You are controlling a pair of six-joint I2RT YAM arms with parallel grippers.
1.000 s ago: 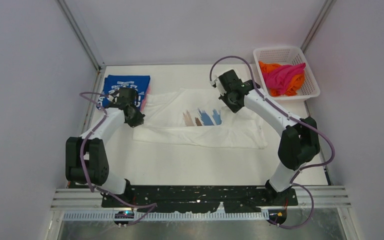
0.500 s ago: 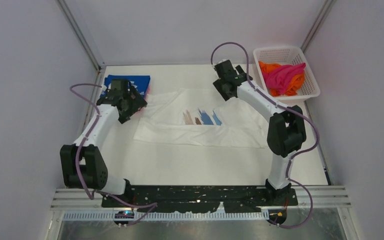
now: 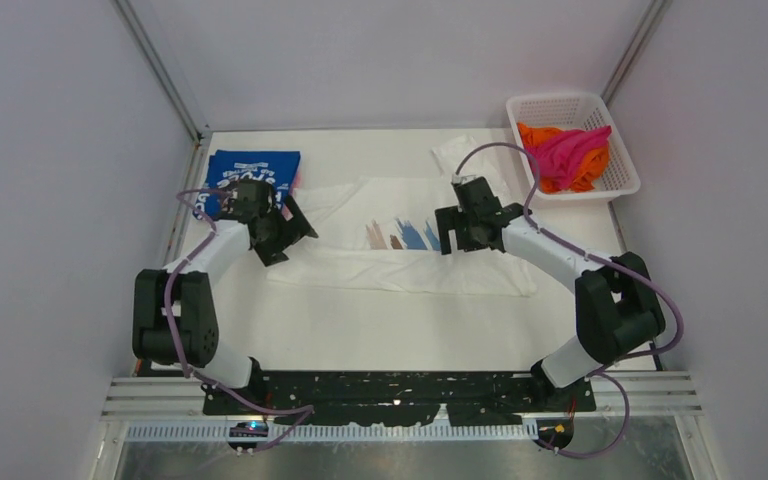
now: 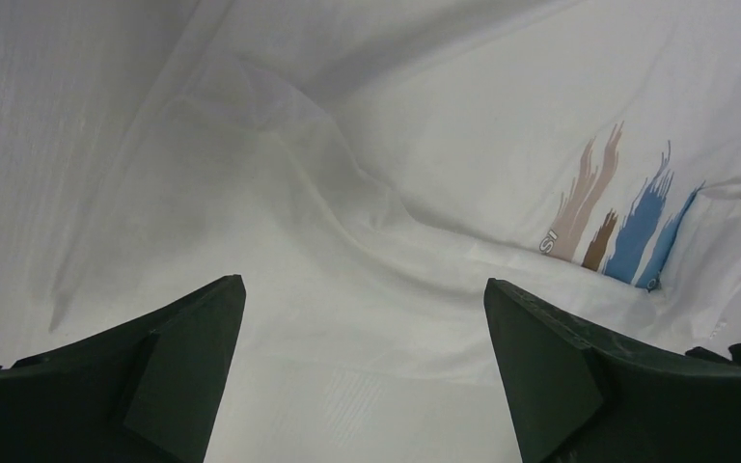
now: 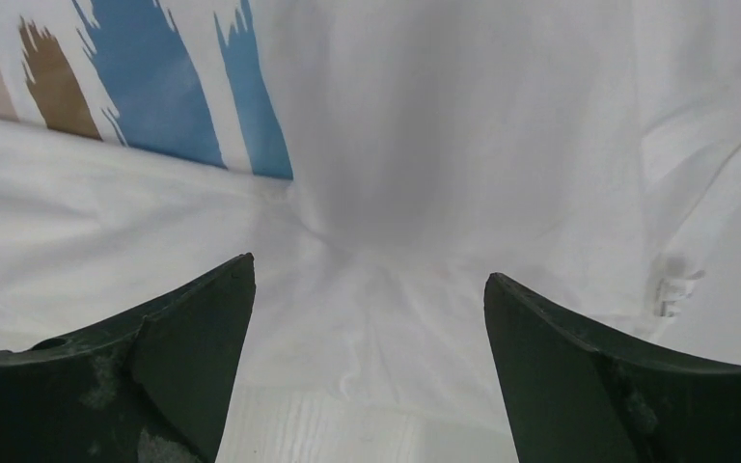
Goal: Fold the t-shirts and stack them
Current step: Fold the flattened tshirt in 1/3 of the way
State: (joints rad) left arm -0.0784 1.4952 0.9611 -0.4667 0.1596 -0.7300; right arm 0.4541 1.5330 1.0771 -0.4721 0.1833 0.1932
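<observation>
Blue shirt (image 3: 255,166) folded, far-left corner: count at least two done. White shirt (image 3: 400,262) mid-table, partly folded, creased. Your left gripper (image 4: 362,371) and right gripper (image 5: 367,362) hover over it, jaws spread, holding nothing. Magenta shirt (image 3: 568,148) and orange shirt (image 3: 535,134) in basket (image 3: 560,101), unfolded.

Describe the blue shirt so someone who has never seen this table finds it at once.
Go to the table's far left corner. The blue t-shirt lies folded there, beside the spread white t-shirt. It alone is blue with white lettering.
</observation>
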